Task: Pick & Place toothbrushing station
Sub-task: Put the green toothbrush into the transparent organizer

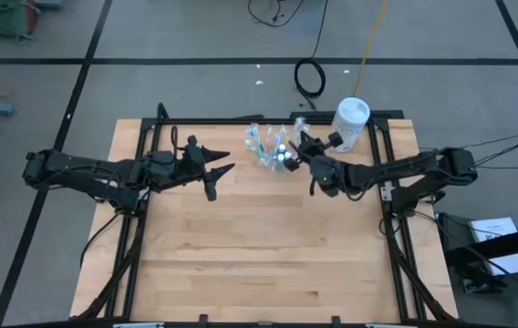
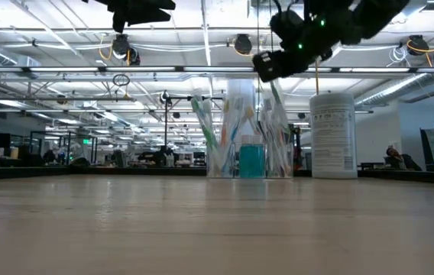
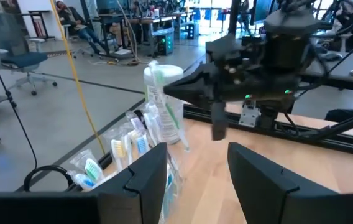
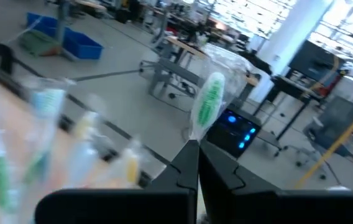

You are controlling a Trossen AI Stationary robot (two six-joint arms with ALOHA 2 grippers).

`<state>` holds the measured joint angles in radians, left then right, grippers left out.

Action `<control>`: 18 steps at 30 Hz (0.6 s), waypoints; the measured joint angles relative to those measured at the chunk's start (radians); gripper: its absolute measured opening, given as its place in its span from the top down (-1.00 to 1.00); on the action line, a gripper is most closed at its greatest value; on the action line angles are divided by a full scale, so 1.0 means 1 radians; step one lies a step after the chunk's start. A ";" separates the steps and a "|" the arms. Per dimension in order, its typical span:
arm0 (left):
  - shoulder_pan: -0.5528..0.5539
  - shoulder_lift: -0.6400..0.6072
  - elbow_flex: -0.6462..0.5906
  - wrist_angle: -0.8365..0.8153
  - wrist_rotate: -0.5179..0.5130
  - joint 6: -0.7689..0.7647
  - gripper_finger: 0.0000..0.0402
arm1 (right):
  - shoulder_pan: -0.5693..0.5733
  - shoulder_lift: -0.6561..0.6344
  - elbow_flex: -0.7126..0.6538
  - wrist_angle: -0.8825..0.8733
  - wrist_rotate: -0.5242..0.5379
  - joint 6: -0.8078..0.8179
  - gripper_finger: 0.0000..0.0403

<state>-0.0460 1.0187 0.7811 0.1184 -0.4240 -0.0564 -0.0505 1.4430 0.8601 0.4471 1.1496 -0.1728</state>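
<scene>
Just beside the tall white round-lidded canister (image 1: 351, 121), the right gripper (image 4: 196, 155) pinches a wrapped green toothbrush (image 4: 209, 102) above the small clear plastic cup (image 2: 251, 160); that slippery wrapper could slide free. The left gripper (image 3: 198, 180), well apart, hangs spread and empty.

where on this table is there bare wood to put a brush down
The near half of the wooden table, below both arms, is bare. So is the far left corner behind the left claw. Crowded: the far middle, where the clear plastic cup of toothbrushes, the right claw and the white round-lidded canister cluster.
</scene>
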 joint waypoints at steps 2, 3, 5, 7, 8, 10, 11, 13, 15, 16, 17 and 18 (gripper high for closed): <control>0.000 0.000 0.000 0.011 -0.003 0.001 0.14 | -0.031 0.000 -0.037 0.054 -0.001 -0.019 1.00; 0.000 0.000 0.000 0.018 -0.003 0.001 0.14 | -0.044 0.000 -0.056 0.082 -0.005 -0.023 1.00; 0.000 0.000 0.000 0.027 -0.003 0.005 0.14 | -0.067 0.000 -0.090 0.147 -0.054 -0.022 1.00; 0.000 0.000 0.000 0.035 -0.003 0.018 0.14 | -0.082 0.000 -0.124 0.221 -0.111 -0.018 1.00; 0.000 0.000 0.000 0.038 -0.003 0.026 0.14 | -0.088 0.000 -0.139 0.250 -0.130 -0.021 1.00; 0.000 0.000 0.000 0.041 -0.003 0.037 0.14 | -0.101 0.000 -0.160 0.286 -0.134 -0.024 1.00; 0.000 0.000 0.000 0.042 -0.003 0.043 0.14 | -0.109 0.000 -0.168 0.290 -0.133 -0.021 1.00; 0.000 0.000 0.000 0.043 -0.003 0.055 0.14 | -0.120 0.000 -0.179 0.290 -0.135 -0.002 1.00; 0.000 0.000 0.000 0.045 -0.003 0.061 0.14 | -0.128 0.000 -0.184 0.290 -0.169 0.012 1.00; 0.000 0.000 0.000 0.045 -0.003 0.062 0.14 | -0.131 0.000 -0.184 0.290 -0.194 0.022 1.00; 0.000 0.000 0.000 0.047 -0.003 0.062 0.14 | -0.133 0.000 -0.184 0.290 -0.218 0.031 1.00; 0.000 0.000 0.000 0.051 -0.003 0.062 0.14 | -0.135 0.000 -0.184 0.290 -0.249 0.037 1.00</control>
<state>-0.0456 1.0187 0.7811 0.1692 -0.4274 0.0055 -0.1851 1.4429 0.6762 0.7376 0.9010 -0.1361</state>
